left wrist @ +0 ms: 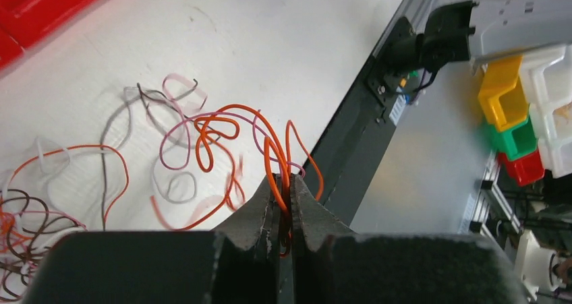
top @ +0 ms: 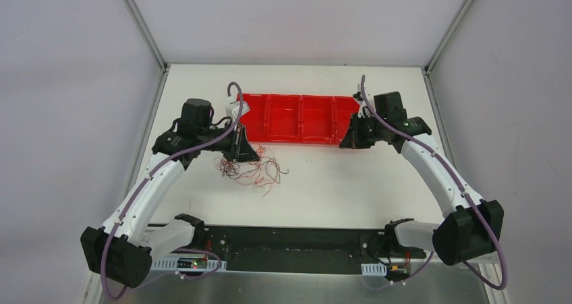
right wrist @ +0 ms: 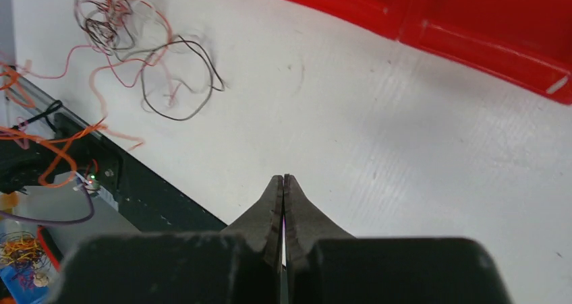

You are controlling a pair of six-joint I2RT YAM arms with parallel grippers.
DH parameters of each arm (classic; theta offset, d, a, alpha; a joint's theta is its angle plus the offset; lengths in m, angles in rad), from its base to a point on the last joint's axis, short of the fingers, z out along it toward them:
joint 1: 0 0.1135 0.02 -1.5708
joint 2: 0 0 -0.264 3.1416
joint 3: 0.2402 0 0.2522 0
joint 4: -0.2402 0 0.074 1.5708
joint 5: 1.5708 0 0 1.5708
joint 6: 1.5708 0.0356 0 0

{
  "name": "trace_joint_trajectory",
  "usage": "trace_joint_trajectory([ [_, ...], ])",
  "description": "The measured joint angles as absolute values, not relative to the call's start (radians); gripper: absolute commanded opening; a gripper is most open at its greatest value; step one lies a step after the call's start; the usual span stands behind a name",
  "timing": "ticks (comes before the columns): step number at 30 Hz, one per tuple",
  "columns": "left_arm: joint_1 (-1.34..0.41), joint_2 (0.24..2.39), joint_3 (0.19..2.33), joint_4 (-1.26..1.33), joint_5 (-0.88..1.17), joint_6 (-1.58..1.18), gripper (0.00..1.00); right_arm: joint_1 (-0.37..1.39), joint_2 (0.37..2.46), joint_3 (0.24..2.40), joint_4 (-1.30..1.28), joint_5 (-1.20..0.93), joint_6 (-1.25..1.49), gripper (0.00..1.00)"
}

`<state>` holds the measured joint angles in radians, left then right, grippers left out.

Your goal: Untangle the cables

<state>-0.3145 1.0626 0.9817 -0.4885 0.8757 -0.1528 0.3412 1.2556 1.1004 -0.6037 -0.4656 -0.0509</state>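
The cables (top: 251, 170) are thin red, black and white wires in a loose tangle on the white table, just in front of the left end of the red tray (top: 300, 118). My left gripper (top: 241, 150) is above the tangle's back edge. In the left wrist view it (left wrist: 287, 186) is shut on a few orange-red cables (left wrist: 272, 172), which loop up out of the jaws. More wires lie on the table beyond. My right gripper (top: 347, 141) is shut and empty near the tray's right front corner, well away from the cables (right wrist: 104, 14). Its tips (right wrist: 283, 180) are pressed together above bare table.
The red tray (right wrist: 472, 21) with several compartments lies across the back of the table. A black bar (top: 290, 247) runs along the near edge between the arm bases. Yellow, green and red bins (left wrist: 516, 122) stand off the table.
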Motion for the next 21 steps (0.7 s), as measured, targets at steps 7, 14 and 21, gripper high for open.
trace_joint_trajectory([
  [7,-0.313,1.018,0.965,-0.680,0.858,0.043,0.00,0.302,1.236,1.076,-0.701,-0.458,-0.116,0.35],
  [14,-0.316,1.074,0.965,-0.621,0.954,-0.078,0.02,0.347,1.226,1.077,-0.686,-0.690,-0.098,0.86],
  [21,-0.381,1.151,0.947,-0.303,0.991,-0.393,0.01,0.522,1.354,1.181,-0.626,-0.803,-0.069,0.89],
])
